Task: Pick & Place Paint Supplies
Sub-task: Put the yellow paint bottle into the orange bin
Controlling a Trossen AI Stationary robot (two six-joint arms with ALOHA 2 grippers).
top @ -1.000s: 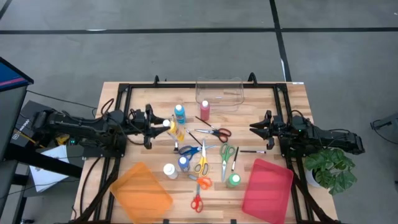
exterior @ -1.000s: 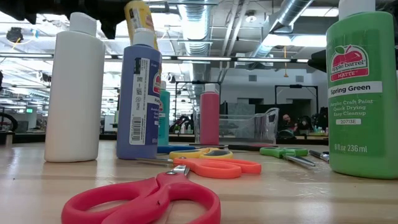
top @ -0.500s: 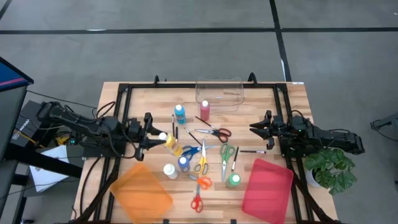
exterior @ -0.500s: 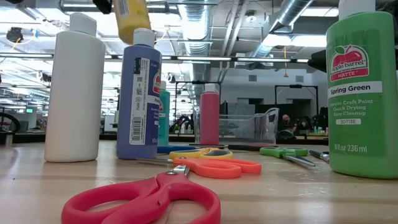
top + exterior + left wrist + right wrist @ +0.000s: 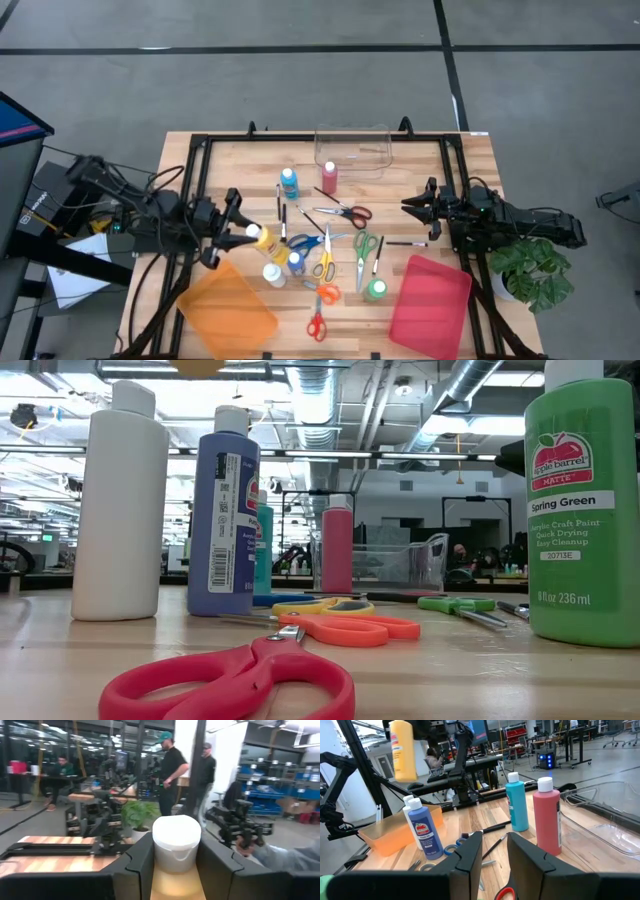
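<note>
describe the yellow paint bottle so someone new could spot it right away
Start at the orange tray on the table's front left. Just above its far edge, the left tool holds the yellow paint bottle in the air. It is the only bottle off the table; the white bottle and blue bottle stand below.

I'm working in a big open workshop: exposed ceiling ducts, storage shelves, other robot arms.

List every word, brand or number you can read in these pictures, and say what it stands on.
"apple barrel MATTE": green bottle, low view.
"Spring Green": same label.
"Acrylic Craft Paint", "Quick Drying", "Easy Cleanup": same label.
"8 fl oz 236 ml": same label.
Blue bottle: barcode and small print, too small to read.
Yellow bottle: label too blurred to read.
</note>
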